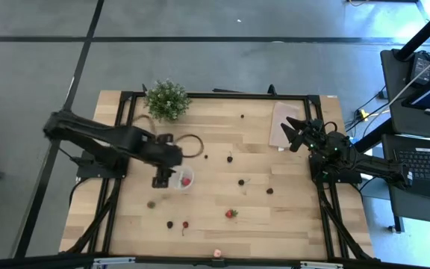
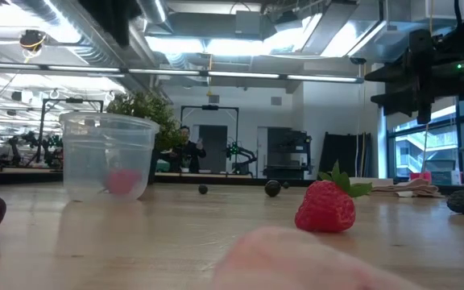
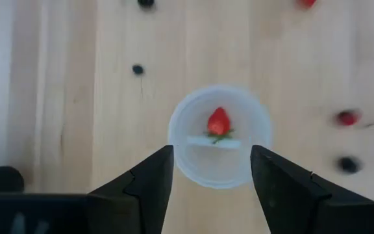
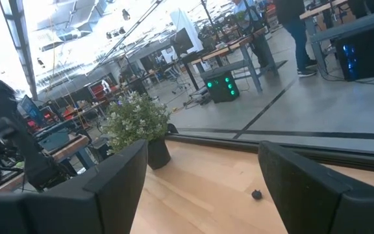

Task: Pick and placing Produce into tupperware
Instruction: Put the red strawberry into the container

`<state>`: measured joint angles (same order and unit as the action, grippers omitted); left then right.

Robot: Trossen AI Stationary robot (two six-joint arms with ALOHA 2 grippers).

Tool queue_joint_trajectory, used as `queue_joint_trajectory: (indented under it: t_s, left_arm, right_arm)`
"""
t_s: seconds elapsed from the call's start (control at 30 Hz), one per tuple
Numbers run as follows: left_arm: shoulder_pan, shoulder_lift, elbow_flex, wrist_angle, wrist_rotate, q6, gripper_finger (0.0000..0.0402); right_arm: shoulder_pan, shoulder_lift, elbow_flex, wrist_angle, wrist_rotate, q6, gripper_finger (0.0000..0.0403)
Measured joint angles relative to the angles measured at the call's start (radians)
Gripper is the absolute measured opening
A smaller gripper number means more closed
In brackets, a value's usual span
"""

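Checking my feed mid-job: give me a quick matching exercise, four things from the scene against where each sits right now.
Things:
1. strawberry
2. potted plant
3. left gripper
4. right gripper

Places:
A. open, by the table's right edge near the beige sheet
B. at the table's far edge
C. open, above the tupperware
D. inside the tupperware

Pairs: 1-D, 2-B, 3-C, 4-A
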<state>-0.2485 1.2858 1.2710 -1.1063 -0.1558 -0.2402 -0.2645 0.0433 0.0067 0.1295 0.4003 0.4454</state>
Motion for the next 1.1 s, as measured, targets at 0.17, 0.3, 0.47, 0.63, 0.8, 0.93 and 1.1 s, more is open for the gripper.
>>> queue_joint_trajectory:
  t_s: [0.17,0.3,0.47,0.63,0.8,0.93,1.1]
  left_arm:
    - [-0.086,-0.156,-0.065,0.045,0.0,-0.147,0.0199]
    - [-0.174,-0.251,-0.165,0.166,0.0,-0.3,0.0193]
    - [-0.285,-0.294,-0.281,0.259,0.001,-0.567,0.0191]
    - [-0.38,-0.282,-0.39,0.297,0.029,-0.799,0.0195]
    - [-0.441,-0.246,-0.465,0.409,0.053,-0.89,0.019]
    - [-0.479,-0.18,-0.476,0.469,0.049,-0.804,0.0175]
    - [-0.507,-0.051,-0.476,0.474,0.047,-0.713,0.0159]
  right_arm:
    - [0.0,0.0,0.0,0.0,0.0,0.001,0.0295]
    - [0.0,0.0,0.0,0.0,0.0,0.003,0.0295]
    - [0.0,0.0,0.0,0.0,0.0,-0.002,0.0295]
    - [0.0,0.0,0.0,0.0,-0.001,-0.001,0.0295]
    - [0.0,0.0,0.0,0.0,-0.001,-0.002,0.0295]
    - [0.0,0.0,0.0,0.0,-0.001,-0.005,0.0295]
    - [0.0,0.0,0.0,0.0,-0.001,-0.006,0.0295]
